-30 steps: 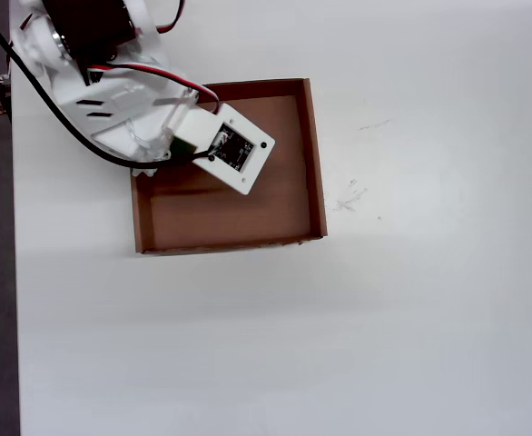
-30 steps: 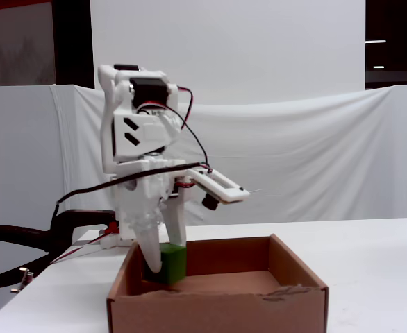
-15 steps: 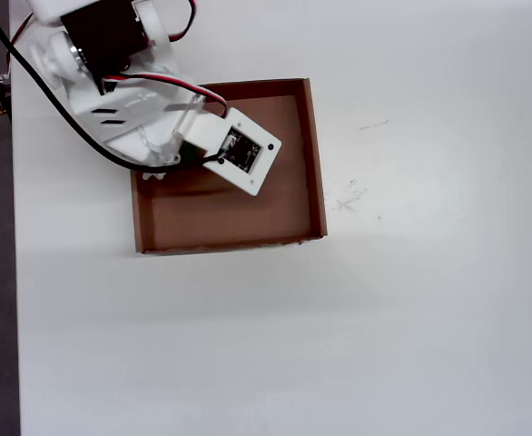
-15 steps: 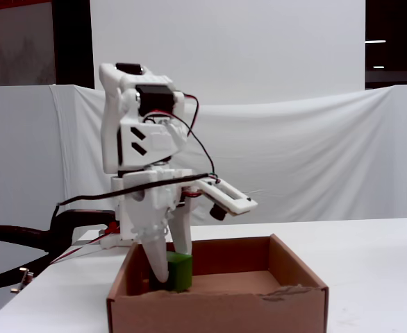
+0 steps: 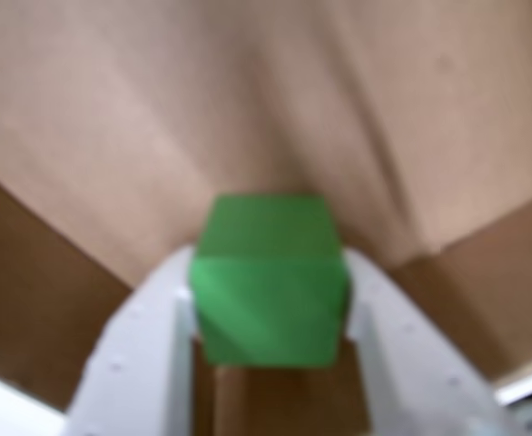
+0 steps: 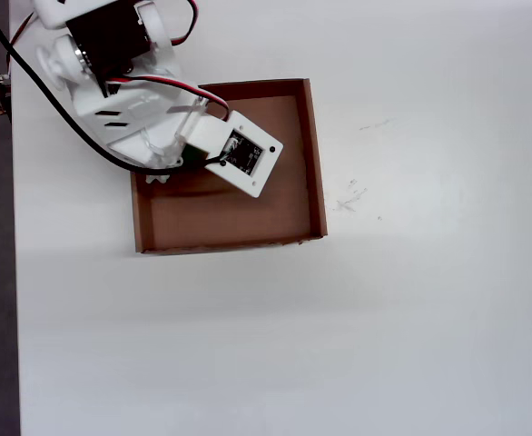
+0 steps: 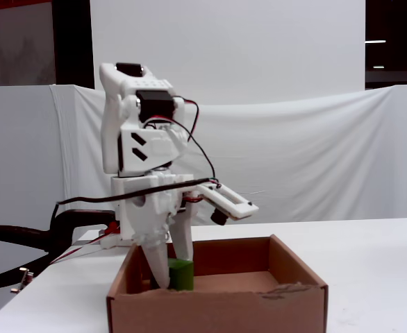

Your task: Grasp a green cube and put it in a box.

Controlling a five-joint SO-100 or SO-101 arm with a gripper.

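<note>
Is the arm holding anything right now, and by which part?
Yes: the green cube, pinched by its two opposite side faces between the jaws, low inside the box.

- The wrist view looks out between the jaws, very close and blurred, onto the floor of the box (image 5: 357,100).
- The overhead view looks straight down on the white worktop (image 6: 339,327), with the arm (image 6: 112,82) in the frame's upper left.
- The fixed view looks level across the worktop, side-on and near.
- All three share the box.

In the fixed view the green cube (image 7: 181,275) sits between the end effector (image 7: 173,276) fingers inside the box (image 7: 217,309), at its left.
</note>
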